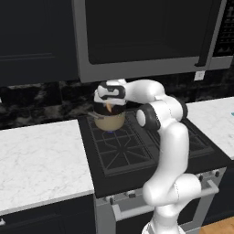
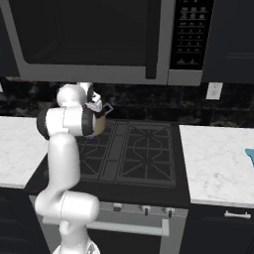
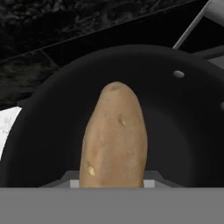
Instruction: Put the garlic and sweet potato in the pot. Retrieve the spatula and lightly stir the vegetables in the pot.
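Observation:
In the hand view the orange-brown sweet potato (image 3: 114,135) stands upright between my gripper's (image 3: 111,183) fingers, right over the dark inside of the pot (image 3: 183,122). From the left base view my gripper (image 1: 109,106) hangs just above the tan-gold pot (image 1: 109,121) on the back left burner, and a sliver of the sweet potato (image 1: 109,109) shows under the hand. The gripper is shut on the tuber. A light blue spatula (image 2: 250,156) lies at the far right edge of the right counter. The garlic is hidden.
The pot sits on the black stove (image 1: 137,151), under a microwave (image 1: 141,36). White marble counters lie to the left (image 1: 41,160) and right (image 2: 218,163) of the stove. A dark backsplash wall rises close behind the pot.

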You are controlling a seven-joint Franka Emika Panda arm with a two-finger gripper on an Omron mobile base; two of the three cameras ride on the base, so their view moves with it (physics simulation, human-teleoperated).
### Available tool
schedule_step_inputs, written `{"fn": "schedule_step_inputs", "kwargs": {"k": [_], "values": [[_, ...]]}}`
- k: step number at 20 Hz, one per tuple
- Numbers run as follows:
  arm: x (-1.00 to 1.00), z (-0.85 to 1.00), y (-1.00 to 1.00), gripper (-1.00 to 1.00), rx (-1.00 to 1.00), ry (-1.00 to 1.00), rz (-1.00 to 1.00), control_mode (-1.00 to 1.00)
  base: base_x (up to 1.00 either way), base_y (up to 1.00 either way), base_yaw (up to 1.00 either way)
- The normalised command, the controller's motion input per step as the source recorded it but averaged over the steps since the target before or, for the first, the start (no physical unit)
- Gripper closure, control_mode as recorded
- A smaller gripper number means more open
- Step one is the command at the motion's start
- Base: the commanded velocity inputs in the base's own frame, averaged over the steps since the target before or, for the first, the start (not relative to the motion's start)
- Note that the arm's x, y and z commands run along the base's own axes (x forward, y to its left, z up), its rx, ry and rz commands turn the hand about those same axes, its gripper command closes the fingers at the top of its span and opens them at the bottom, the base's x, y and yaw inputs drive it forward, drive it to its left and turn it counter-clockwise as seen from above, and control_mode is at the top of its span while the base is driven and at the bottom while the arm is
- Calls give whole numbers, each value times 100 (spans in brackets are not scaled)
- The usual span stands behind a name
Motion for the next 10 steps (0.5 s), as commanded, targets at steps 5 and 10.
{"fn": "schedule_step_inputs", "kwargs": {"k": [5, 10], "values": [[30, -39, 0, 100, 0, 3, -1, -100, 0, 0, 0], [26, -32, 4, 100, 0, 2, -1, -100, 0, 0, 0]]}}
